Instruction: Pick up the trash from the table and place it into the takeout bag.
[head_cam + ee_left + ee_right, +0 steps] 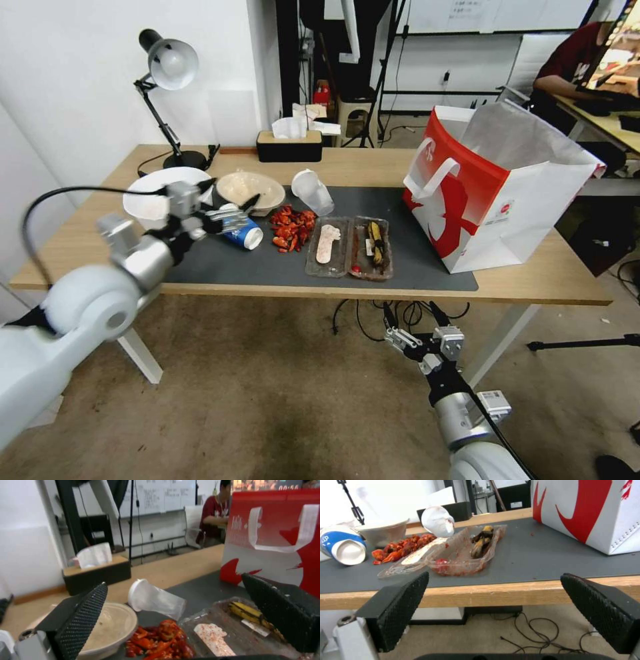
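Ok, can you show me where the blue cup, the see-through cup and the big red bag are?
blue-and-white paper cup [244, 234]: head view, on its blue side as it lies tipped over.
clear plastic cup [313, 193]: head view, on its clear side wall.
takeout bag [460, 193]: head view, on the red front panel.

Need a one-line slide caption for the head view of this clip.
Left gripper, jaws open, hovers over the blue-and-white paper cup on the table; takeout bag stands open.

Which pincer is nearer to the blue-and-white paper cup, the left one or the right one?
The left. The left pincer is open just above the blue-and-white paper cup lying on the mat. The right pincer is open below the table edge, far from the cup.
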Tool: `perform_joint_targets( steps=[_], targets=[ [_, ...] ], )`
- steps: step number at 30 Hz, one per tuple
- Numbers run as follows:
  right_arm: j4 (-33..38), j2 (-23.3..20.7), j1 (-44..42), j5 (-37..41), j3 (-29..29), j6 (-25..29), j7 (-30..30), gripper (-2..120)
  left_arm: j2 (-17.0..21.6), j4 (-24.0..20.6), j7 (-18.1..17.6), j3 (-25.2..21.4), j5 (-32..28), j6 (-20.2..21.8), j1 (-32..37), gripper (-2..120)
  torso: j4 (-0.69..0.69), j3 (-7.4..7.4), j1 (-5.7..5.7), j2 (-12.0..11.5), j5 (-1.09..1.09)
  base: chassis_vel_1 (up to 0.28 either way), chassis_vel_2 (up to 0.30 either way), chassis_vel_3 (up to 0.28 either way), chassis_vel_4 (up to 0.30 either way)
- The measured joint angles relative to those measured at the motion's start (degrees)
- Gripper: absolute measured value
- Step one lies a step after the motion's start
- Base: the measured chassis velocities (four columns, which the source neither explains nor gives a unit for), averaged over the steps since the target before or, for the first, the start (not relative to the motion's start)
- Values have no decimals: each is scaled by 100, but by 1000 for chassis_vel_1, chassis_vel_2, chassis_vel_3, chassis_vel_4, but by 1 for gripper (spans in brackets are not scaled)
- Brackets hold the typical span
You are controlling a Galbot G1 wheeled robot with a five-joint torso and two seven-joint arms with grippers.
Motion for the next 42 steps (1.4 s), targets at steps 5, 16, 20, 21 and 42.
perform_joint_targets(
  steps=[5, 16, 20, 21, 42],
  targets=[
    [0, 0, 0, 0, 0, 0, 0, 100, -350, 297, -1135, 711, -262, 1281, -1128, 100, -2, -1, 0, 0, 0, 0, 0, 0, 0],
    [0, 0, 0, 0, 0, 0, 0, 100, -761, 552, -3388, 692, -2912, 2857, -1482, 100, 0, -1, 0, 0, -1, 0, 0, 0, 0],
    [-1, 0, 0, 0, -1, 0, 0, 100, -928, 723, -3946, 738, -3489, 2903, -1617, 100, -1, -1, 0, 0, -1, 0, 0, 0, 0],
    [-1, 0, 0, 0, -1, 0, 0, 100, -928, 723, -3946, 738, -3489, 2903, -1617, 100, -1, -1, 0, 0, -1, 0, 0, 0, 0],
    [0, 0, -1, 0, 0, 0, -1, 100, -1458, 2133, -4836, 985, -4599, 2550, -2130, 100, 0, -1, 0, 0, -1, 0, 0, 0, 0]
  ],
)
